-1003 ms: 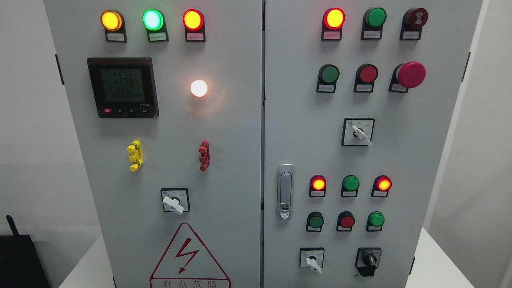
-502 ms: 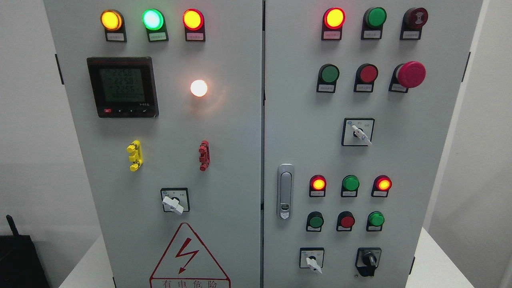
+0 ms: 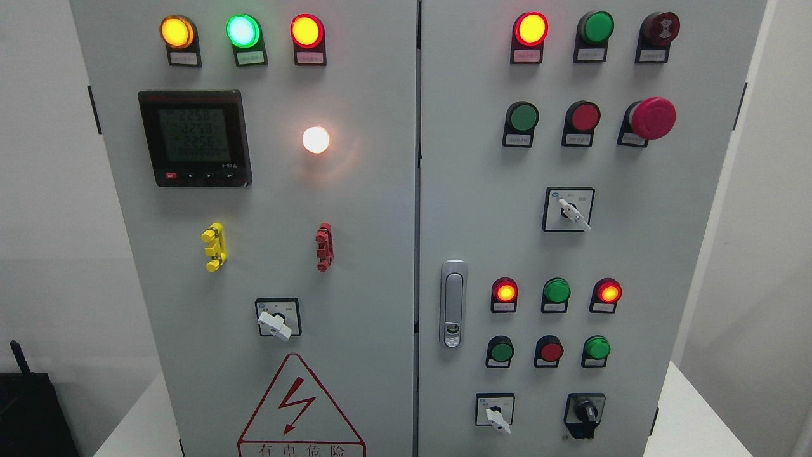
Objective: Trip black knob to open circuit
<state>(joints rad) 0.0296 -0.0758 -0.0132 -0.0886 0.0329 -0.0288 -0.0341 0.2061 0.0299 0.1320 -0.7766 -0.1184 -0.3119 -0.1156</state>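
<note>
No part of the robot's body shows in the head view (no arm, casing, cable or marking of its own), so its colours and shapes cannot be told.

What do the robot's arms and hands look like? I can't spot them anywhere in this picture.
You can't spot them because neither arm nor hand is in the head view, so their colour, shape and cabling cannot be told. The picture shows only the grey cabinet with its lamps and switches, including the black knob at the lower right, which nothing is touching.
</note>
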